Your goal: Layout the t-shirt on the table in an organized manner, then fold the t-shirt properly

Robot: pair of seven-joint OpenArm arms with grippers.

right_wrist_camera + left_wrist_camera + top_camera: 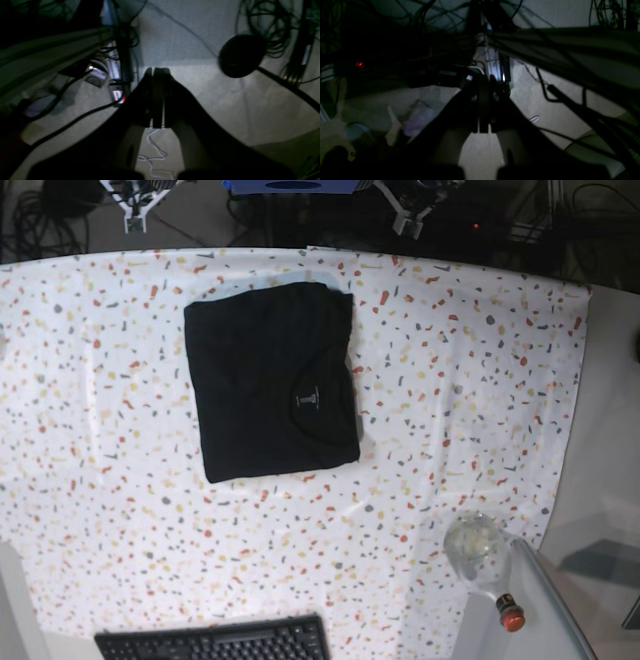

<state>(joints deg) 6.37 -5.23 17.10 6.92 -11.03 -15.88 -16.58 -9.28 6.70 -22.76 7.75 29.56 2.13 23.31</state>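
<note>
t-shirt: the t-shirt (272, 381) is lying folded into a compact dark rectangle on the tabletop (470, 380), in its upper-middle area, with a small pale label showing near the middle of the fold.
tabletop: a white cloth flecked in red, orange, yellow and grey is covering it.
left tool: the left tool (483, 105) is hanging off the tabletop above a dim floor with cables, its fingers pressed together and pinching nothing.
right tool: the right tool (157, 97) is likewise sitting with fingers pressed together, gripping nothing, over a pale floor with cords.
keyboard: a black keyboard (215, 640) is resting at the near edge.
bottle: a clear bottle (485, 560) with a red cap is lying at the lower right corner.
</note>
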